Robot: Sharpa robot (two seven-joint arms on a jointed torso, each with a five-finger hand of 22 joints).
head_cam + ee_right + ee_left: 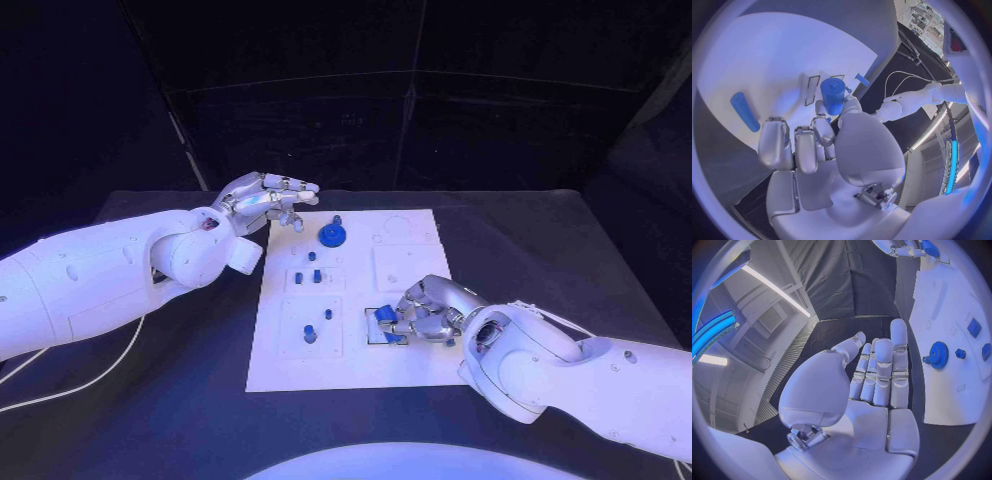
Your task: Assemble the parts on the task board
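Observation:
The white task board (310,375) lies in the middle of the black table. My right hand (428,313) is low over the board's near right part and pinches a blue cylinder (387,320) between thumb and fingers, at a dark-edged square recess. In the right wrist view the cylinder (834,95) stands up from the fingertips above the board (773,55). My left hand (268,200) hovers at the board's far left corner with straight fingers and holds nothing (876,375). A blue gear (333,236) stands on the board just right of that hand (939,355).
Small blue parts stand in the board's left column (312,256), (299,278), (307,335). A blue peg (743,111) stands upright on the board near my right hand. White cables (87,375) trail over the table's near left.

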